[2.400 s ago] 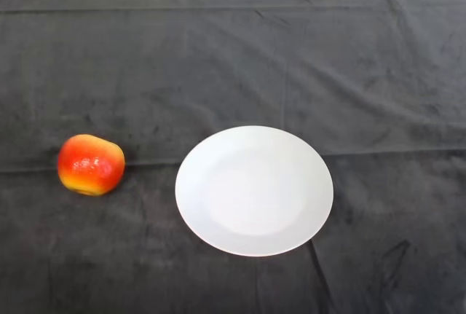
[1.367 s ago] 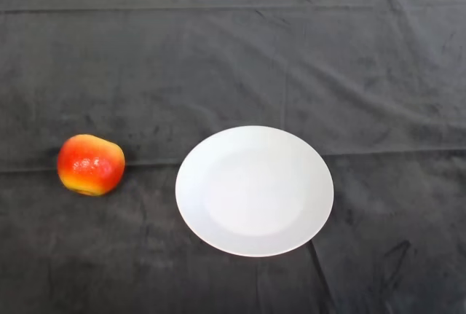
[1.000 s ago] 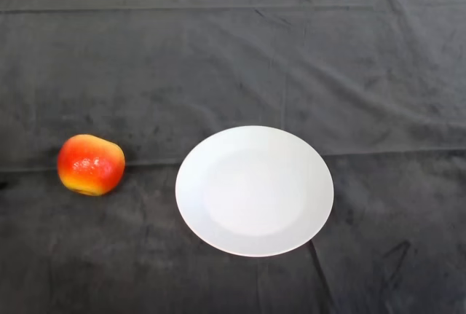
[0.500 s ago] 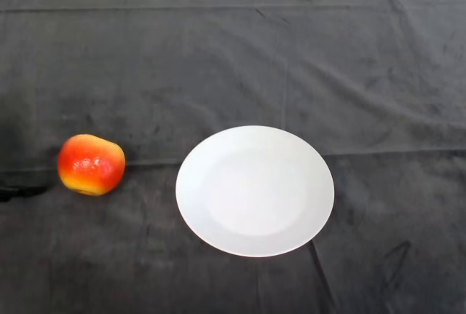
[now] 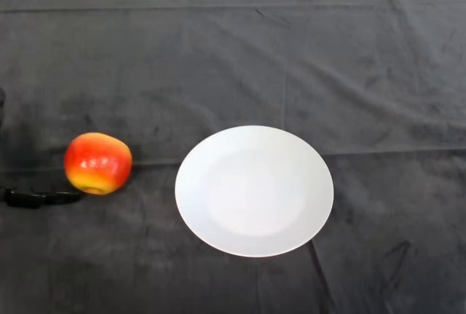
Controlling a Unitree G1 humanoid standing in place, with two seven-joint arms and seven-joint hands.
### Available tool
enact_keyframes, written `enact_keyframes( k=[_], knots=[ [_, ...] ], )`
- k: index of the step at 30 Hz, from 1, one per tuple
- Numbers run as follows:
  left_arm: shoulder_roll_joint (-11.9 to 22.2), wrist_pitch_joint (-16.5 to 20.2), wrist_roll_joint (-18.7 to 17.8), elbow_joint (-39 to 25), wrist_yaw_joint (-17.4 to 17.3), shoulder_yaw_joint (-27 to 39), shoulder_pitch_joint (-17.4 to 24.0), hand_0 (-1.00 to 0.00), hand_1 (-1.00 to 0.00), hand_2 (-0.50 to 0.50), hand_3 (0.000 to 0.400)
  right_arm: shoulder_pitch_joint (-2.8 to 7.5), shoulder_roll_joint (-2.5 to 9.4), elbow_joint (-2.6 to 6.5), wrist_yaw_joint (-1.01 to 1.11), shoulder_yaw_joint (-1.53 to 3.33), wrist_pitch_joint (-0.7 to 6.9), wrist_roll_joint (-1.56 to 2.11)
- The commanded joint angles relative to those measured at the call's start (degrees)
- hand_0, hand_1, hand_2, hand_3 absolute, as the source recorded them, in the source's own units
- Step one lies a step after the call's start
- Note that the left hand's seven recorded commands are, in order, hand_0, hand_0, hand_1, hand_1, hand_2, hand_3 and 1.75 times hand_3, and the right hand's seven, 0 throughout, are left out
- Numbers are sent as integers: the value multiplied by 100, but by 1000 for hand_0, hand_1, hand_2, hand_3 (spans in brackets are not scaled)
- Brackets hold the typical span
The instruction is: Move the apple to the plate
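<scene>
A red-and-yellow apple [image 5: 97, 163] sits on the cloth-draped counter [image 5: 233, 59], left of an empty white plate [image 5: 254, 190] and apart from it. Only a sliver of the robot's left hand [image 5: 33, 198] shows at the frame's edge; whether its fingers are released cannot be told. The fruit looks firm, smooth and prone to rolling, best cupped around its widest girth.

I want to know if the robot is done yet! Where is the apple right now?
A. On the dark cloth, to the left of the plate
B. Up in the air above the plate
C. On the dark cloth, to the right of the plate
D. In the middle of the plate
A: the apple sits on the dark cloth left of the white plate, with a gap of cloth between them, and the plate holds nothing.
</scene>
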Motion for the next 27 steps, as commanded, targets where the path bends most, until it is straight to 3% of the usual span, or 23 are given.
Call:
enact_keyframes(
  k=[1,15,27],
  knots=[
    [-45,134,-128,-403,-104,90,-41,0,0,0,0,-213,-65,13,-27,-4,-60,123],
    [-277,645,-426,-2098,-626,-43,672,0,0,0,0,-197,-46,-32,-44,6,-57,121],
    [-383,909,-489,-2984,-890,-340,1222,0,0,0,0,-180,-27,-79,-62,16,-52,119]
  ],
)
